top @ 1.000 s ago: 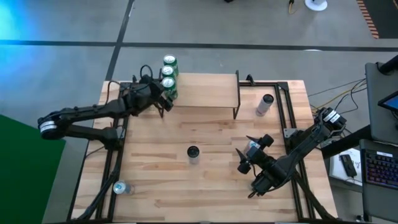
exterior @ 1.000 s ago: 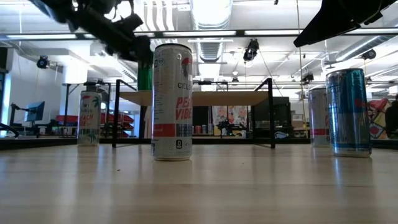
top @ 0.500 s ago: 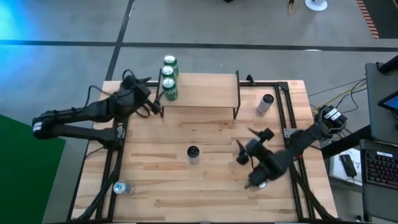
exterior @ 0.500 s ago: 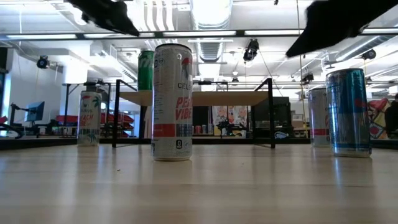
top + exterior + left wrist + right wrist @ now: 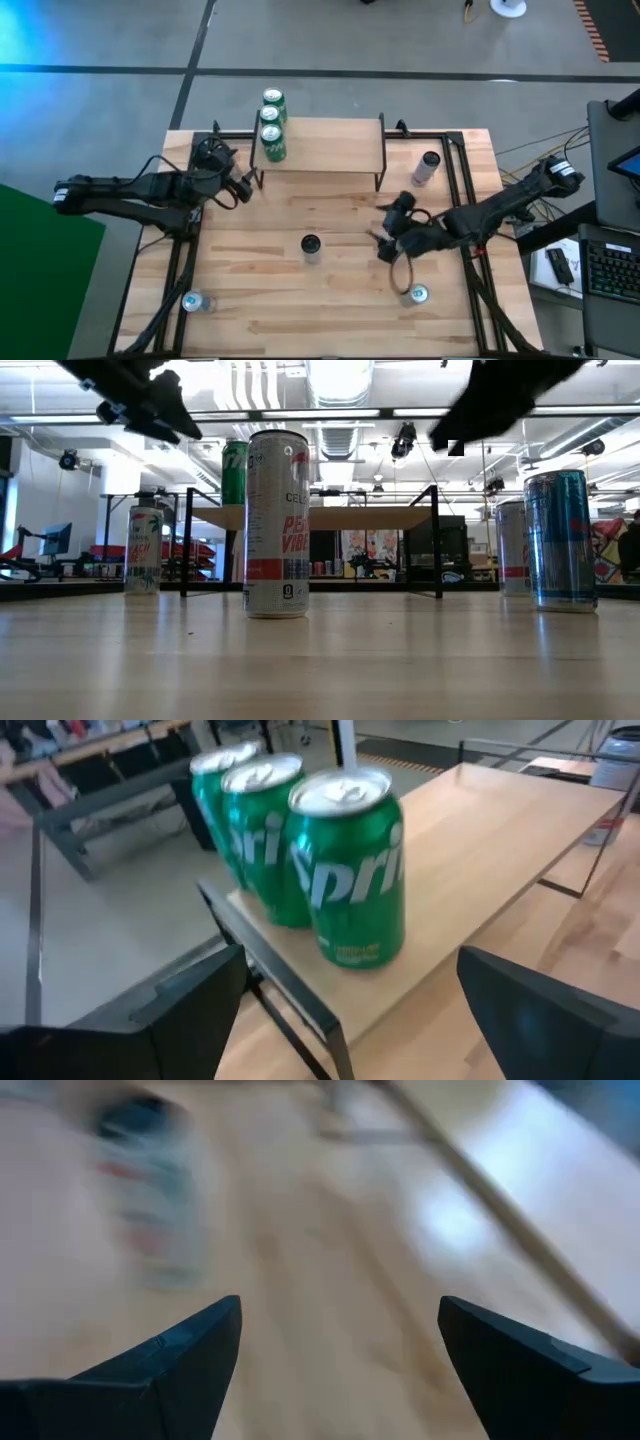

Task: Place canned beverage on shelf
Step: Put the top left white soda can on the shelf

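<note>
The shelf (image 5: 325,148) stands at the table's far middle, its wooden top on thin black legs. Three green cans (image 5: 350,870) stand upright in a row on its left end; they also show in the high view (image 5: 272,142). My left gripper (image 5: 242,187) is open and empty, a little to the near left of that end, pointing at the nearest green can (image 5: 352,880). My right gripper (image 5: 385,238) is open and empty above the table's right middle, its fingers spread wide in the right wrist view (image 5: 340,1310). A tall white can (image 5: 311,246) stands upright at the table's middle.
Another can (image 5: 427,166) stands right of the shelf. A blue can (image 5: 417,293) stands near the right front and one more can (image 5: 195,302) at the left front corner. In the low view the white can (image 5: 277,525) and the blue can (image 5: 562,540) stand nearest.
My left gripper has drawn back from the nearest green can toward the table's left and near edge; the can stays upright on the shelf. My right arm has swung toward the table's far edge, turning its gripper to the left and uncovering the blue can.
</note>
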Controlling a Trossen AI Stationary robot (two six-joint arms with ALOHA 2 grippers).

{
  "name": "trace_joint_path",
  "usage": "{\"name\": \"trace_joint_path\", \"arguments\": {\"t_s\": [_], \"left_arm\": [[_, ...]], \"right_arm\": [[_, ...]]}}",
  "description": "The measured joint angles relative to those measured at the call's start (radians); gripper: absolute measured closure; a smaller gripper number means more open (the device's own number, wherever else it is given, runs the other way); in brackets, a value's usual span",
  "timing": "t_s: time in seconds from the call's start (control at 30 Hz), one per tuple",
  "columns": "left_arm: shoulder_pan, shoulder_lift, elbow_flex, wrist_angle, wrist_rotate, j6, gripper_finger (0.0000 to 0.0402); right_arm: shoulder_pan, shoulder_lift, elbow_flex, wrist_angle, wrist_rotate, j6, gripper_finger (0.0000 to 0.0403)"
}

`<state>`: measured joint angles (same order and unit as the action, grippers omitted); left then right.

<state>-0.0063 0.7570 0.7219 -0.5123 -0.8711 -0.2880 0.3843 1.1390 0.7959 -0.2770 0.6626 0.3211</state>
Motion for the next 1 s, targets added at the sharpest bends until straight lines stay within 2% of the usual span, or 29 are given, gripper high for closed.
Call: {"name": "trace_joint_path", "arguments": {"t_s": [0.1,0.2,0.27,0.33,0.43,0.53,0.67,0.83,1.0], "left_arm": [[0.000,-0.015,-0.022,-0.007,-0.028,-0.034,0.0063],[0.000,-0.047,-0.031,-0.073,-0.067,-0.081,0.0072],[0.000,-0.071,-0.031,-0.152,-0.130,-0.141,0.0076],[0.005,-0.094,-0.031,-0.229,-0.180,-0.216,0.0078],[0.037,-0.115,-0.031,-0.298,-0.192,-0.288,0.0078],[0.092,-0.115,-0.037,-0.320,-0.166,-0.321,0.0078],[0.202,-0.102,-0.064,-0.308,-0.095,-0.323,0.0078],[0.363,-0.100,-0.109,-0.259,0.003,-0.230,0.0078],[0.489,-0.111,-0.137,-0.101,0.183,-0.083,0.0078]], "right_arm": [[-0.058,-0.058,-0.035,0.109,-0.149,-0.112,0.0076],[-0.117,-0.091,-0.068,0.149,-0.164,-0.153,0.0076],[-0.153,-0.099,-0.099,0.189,-0.177,-0.158,0.0076],[-0.187,-0.099,-0.126,0.240,-0.220,-0.163,0.0076],[-0.231,-0.086,-0.162,0.327,-0.289,-0.166,0.0076],[-0.260,-0.070,-0.177,0.379,-0.329,-0.169,0.0076],[-0.265,-0.049,-0.177,0.403,-0.331,-0.177,0.0076],[-0.265,-0.028,-0.178,0.409,-0.334,-0.179,0.0076],[-0.265,-0.024,-0.178,0.410,-0.334,-0.211,0.0076]]}}
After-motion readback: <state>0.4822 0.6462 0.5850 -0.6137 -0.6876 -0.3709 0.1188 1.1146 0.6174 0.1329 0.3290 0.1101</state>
